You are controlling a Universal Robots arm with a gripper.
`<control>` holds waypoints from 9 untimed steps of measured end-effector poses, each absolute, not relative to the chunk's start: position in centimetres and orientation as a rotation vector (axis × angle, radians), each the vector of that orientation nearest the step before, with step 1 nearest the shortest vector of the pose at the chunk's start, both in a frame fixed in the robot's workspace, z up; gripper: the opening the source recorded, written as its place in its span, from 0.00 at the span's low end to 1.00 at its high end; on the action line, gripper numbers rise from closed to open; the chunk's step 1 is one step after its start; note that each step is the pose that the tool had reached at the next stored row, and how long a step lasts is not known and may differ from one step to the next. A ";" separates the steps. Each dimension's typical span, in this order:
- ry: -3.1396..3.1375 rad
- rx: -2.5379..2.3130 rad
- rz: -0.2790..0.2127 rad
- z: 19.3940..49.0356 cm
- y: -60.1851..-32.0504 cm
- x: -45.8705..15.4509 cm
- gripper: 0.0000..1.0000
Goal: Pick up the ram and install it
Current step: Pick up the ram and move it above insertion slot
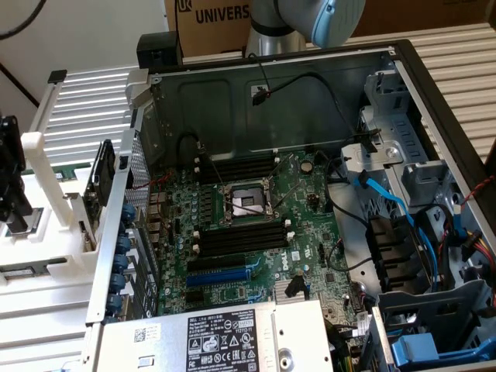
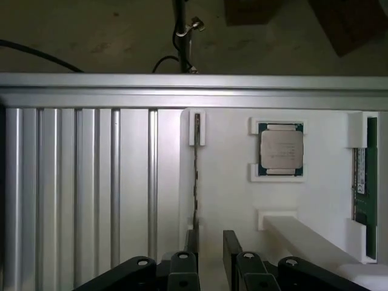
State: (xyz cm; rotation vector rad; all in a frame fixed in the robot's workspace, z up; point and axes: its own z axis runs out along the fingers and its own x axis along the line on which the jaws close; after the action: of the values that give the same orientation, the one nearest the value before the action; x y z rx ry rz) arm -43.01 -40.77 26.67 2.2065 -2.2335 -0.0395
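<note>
Your ram point(image 2: 196, 176) stands on edge in a slot of the white holder point(image 2: 224, 182), and nothing grips it. The end effector point(image 2: 210, 245) is open but not yet lined up with it, one finger point(image 2: 191, 245) just beside the stick's end. On the same holder you see a processor chip point(image 2: 282, 148) in its own seat and a second green stick point(image 2: 362, 188) at the holder's edge, well apart. The holder sits on the ribbed metal counter point(image 2: 79, 182), to the exterior view's left of the open computer case point(image 1: 256, 101).
</note>
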 end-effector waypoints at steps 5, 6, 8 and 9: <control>-2.234 2.206 -0.040 26.1 -40.9 -43.3 0.31; -2.233 2.206 -0.040 26.0 -40.9 -43.3 0.31; -2.232 2.205 -0.042 25.8 -41.0 -43.4 0.31; -2.231 2.204 -0.044 25.7 -41.0 -43.5 0.31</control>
State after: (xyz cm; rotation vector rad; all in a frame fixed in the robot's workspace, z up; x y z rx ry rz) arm -43.49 -40.97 25.67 2.2040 -2.2312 -0.0435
